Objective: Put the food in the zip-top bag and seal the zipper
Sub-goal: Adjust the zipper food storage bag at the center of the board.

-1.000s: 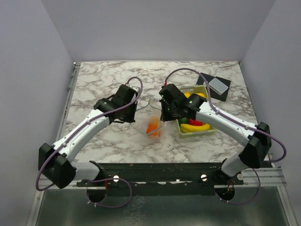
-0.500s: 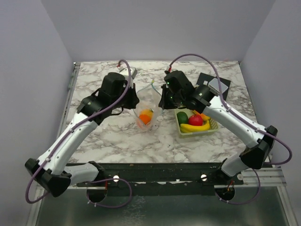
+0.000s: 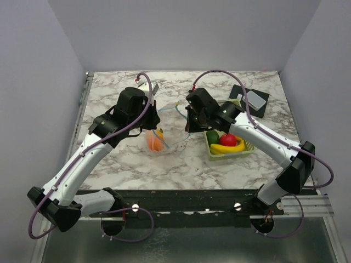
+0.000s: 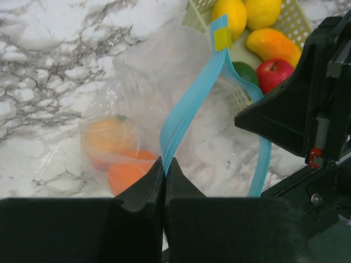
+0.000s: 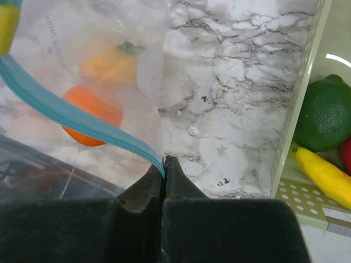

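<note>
Clear plastic of the zip-top bag (image 3: 167,131) sags between our two arms above the marble table (image 3: 109,93); we cannot tell whether its bottom touches the surface. Our left gripper (image 4: 164,164) has its jaws pressed together midway along one side of the light blue zipper (image 4: 189,96). Our right gripper (image 5: 164,163) pinches the other side just as tightly. Two orange pieces of food (image 5: 90,112) lie low inside the bag. Just beside it, the pale perforated basket (image 5: 299,104) holds a green fruit (image 5: 329,112), a yellow banana (image 5: 323,174) and a red fruit (image 4: 274,74).
</note>
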